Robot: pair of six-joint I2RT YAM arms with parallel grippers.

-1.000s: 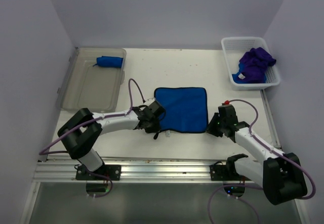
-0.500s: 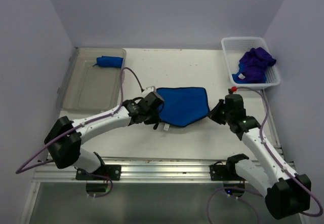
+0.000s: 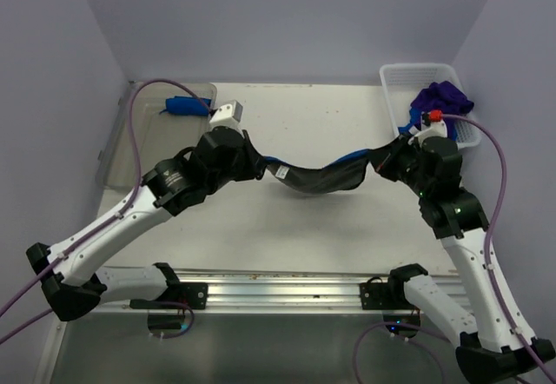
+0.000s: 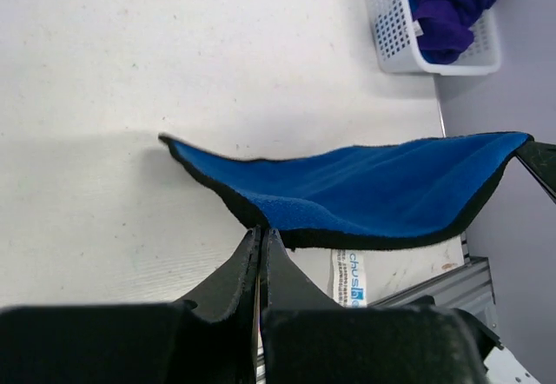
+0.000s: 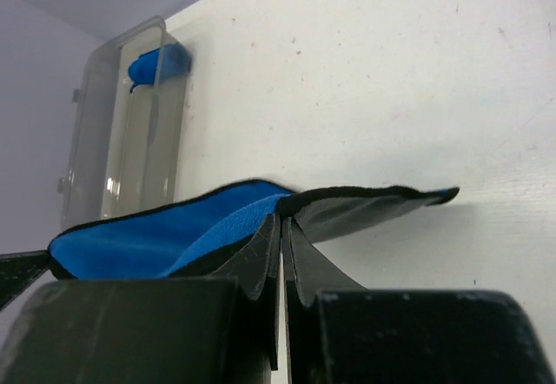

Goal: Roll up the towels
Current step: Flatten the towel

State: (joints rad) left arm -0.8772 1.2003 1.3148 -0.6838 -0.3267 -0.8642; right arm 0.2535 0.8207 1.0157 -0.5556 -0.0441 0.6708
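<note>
Left gripper is pinching one corner of the blue towel, jaws pressed tight on the dark edging; right gripper is clamping the opposite corner the same way, jaws pressed together on cloth; towel is hanging slung between the two above the table, sagging in the middle, dark underside facing the top camera; cannot tell whether its far edge is touching the table; white label is dangling near the left gripper; further back, rolled blue towel is lying at the far end of the clear bin, far left; purple towels are sitting heaped in the white basket, far right.
</note>
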